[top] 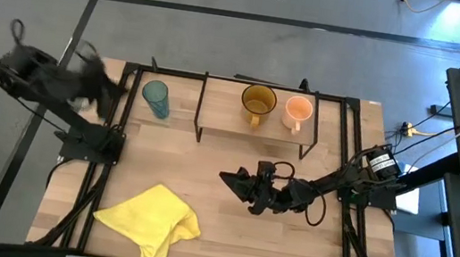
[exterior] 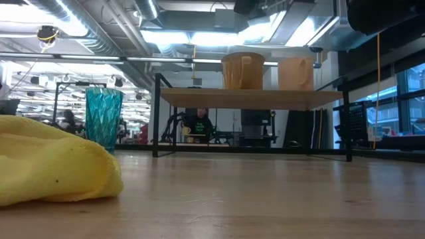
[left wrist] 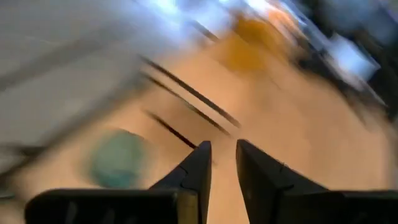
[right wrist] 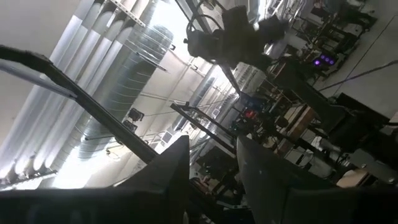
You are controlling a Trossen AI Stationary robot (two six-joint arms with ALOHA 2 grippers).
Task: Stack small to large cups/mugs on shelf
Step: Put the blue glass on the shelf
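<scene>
The teal tumbler is seen upright on the table, just left of the shelf. The left pincer is blurred beside it, nearer by far, jaws narrowly parted, nothing pinched. The right pincer hangs partly open, empty, well above mid-table.

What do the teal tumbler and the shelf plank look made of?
Tall teal translucent tumbler: likely plastic or glass, since light passes through its faceted wall. Low light-wood shelf plank: pale wood, matte, with visible grain, on thin black metal legs.
</scene>
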